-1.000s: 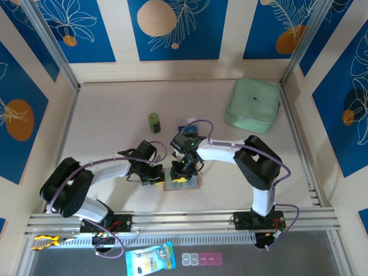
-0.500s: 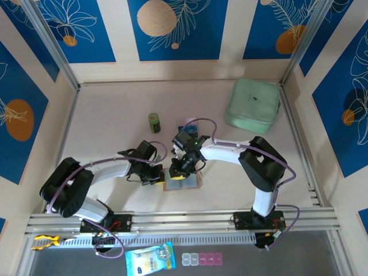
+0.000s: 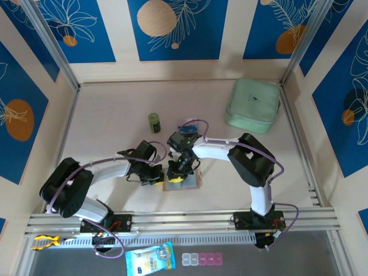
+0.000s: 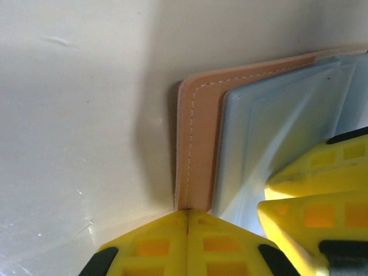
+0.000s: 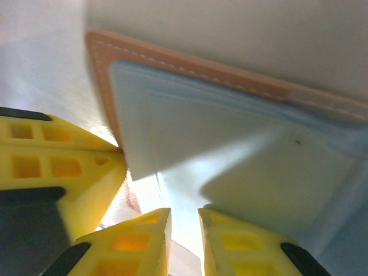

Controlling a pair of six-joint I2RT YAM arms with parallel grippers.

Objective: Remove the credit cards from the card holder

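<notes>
Card holder (image 3: 190, 183) lies open and flat on the surface (image 3: 115, 126), stitched tan-pink leather rim around pale grey pocketed lining facing up

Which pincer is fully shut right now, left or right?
The left pincer: its fingers meet with no gap at the tan edge of the card holder. The right pincer shows a narrow gap between its fingers.

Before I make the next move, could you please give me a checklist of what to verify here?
1. Card holder lying open on the table: ok.
2. Left gripper jaws shut, tips at the holder's tan edge: ok.
3. Right gripper over the grey lining, jaws nearly closed: ok.
4. A credit card between the right jaws: cannot tell.
5. Credit cards in the pockets: cannot tell.
</notes>
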